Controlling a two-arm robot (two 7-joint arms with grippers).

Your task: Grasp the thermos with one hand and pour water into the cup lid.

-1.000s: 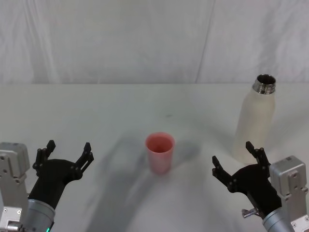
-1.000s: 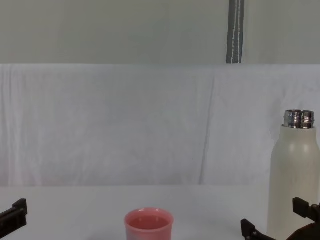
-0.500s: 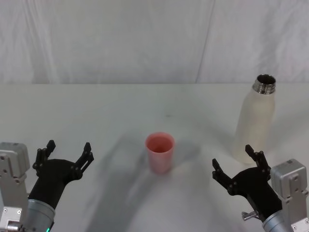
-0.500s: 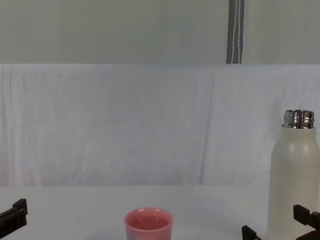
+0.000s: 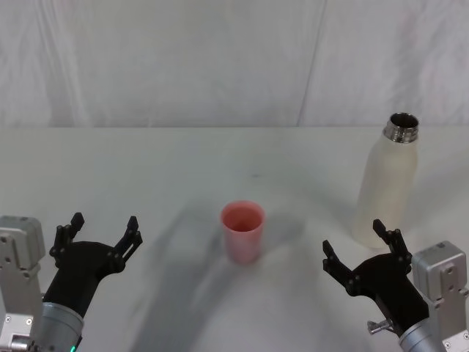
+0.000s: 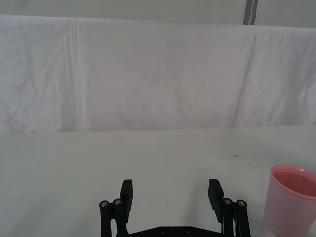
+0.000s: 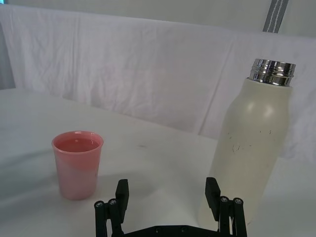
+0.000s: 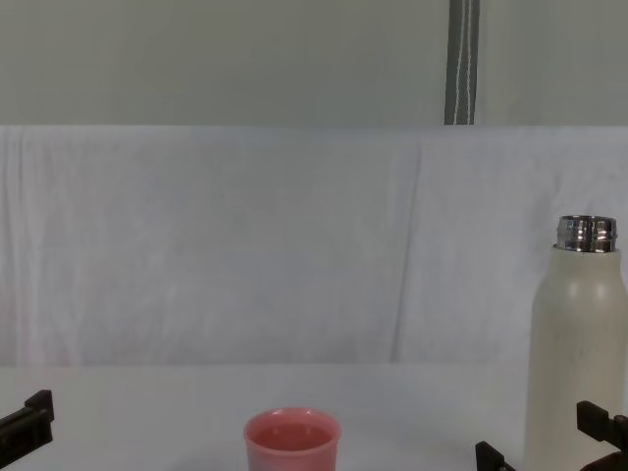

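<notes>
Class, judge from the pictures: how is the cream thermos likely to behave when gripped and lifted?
The thermos stands tall and narrow, so a high sideways nudge may tip it. Its smooth rounded body looks rigid but possibly slippery. Its open neck may spill if tilted early. The right end effector is open beside it.

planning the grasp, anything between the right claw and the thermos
Nothing. In the head view, only bare white table separates the open right claw from the thermos; the cup lid stands off toward the left.

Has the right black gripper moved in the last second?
Barely. The right black gripper, open, has only sunk slightly, near the tall cream-white thermos, which stands unmoved.
</notes>
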